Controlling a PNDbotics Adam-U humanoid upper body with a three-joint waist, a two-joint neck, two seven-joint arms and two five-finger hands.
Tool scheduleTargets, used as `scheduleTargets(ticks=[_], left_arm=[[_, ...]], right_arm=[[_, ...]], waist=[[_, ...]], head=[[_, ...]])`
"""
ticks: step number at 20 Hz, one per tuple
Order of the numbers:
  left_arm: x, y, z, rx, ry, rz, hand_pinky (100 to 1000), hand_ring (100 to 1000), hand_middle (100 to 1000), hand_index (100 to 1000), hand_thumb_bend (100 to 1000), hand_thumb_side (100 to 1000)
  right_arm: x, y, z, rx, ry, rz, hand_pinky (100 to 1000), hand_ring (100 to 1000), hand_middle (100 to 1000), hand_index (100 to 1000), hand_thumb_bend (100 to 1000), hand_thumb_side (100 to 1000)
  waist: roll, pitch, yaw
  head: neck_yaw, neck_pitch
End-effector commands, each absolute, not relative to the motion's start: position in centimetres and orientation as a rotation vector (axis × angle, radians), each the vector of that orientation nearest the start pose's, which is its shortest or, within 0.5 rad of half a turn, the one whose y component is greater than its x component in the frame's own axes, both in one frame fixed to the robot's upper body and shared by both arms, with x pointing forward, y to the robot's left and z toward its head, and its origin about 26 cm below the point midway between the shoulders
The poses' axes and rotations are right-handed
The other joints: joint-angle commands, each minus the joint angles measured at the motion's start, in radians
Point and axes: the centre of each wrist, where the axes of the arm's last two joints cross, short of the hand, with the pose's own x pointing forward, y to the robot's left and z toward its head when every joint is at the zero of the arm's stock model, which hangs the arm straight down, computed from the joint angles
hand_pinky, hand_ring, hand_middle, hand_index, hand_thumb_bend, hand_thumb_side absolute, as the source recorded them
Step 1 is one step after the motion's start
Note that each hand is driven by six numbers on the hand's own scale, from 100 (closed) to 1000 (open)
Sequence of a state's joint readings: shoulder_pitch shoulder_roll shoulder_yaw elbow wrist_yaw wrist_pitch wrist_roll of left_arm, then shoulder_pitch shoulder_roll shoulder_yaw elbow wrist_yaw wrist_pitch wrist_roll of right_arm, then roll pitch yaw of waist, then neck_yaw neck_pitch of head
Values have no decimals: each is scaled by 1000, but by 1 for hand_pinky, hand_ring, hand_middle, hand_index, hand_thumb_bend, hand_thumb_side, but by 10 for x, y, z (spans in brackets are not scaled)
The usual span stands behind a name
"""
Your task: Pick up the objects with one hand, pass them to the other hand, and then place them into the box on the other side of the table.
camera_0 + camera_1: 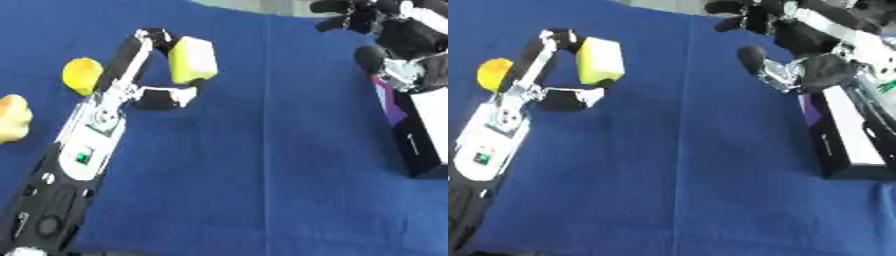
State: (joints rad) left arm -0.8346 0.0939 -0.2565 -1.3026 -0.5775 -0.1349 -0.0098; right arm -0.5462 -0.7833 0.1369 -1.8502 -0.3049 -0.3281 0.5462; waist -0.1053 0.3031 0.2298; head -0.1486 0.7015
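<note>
A pale yellow block (193, 59) is held above the blue cloth by my left hand (154, 65), fingers over its top and thumb below it. The left arm comes up from the lower left. My right hand (798, 42) hangs at the upper right, over the far end of the box (846, 135), with its fingers relaxed and nothing in them. The box is black and white with a purple edge, standing at the right side of the table. A round yellow object (81, 75) lies on the cloth just left of my left hand.
A blue cloth (262, 165) covers the table. An orange-yellow object (12, 119) shows at the left edge. A strip of light floor runs beyond the table's far edge.
</note>
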Motion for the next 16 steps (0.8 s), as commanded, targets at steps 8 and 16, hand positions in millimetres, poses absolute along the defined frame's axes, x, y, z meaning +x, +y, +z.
scheduleTargets(ticks=[8, 16], left_arm=[[415, 74, 197, 302, -2292, -1015, 773, 544, 530, 452, 100, 220], [409, 59, 193, 210, -2336, -1018, 774, 542, 529, 452, 100, 249]], right_arm=[[335, -290, 287, -11, 2916, -2024, 908, 1000, 1000, 1000, 100, 342], [349, -296, 281, 240, 2838, -2073, 898, 1000, 1000, 1000, 100, 216]], waist=[[-11, -34, 18], [-18, -23, 34]], head=[[-40, 6], [-65, 6]])
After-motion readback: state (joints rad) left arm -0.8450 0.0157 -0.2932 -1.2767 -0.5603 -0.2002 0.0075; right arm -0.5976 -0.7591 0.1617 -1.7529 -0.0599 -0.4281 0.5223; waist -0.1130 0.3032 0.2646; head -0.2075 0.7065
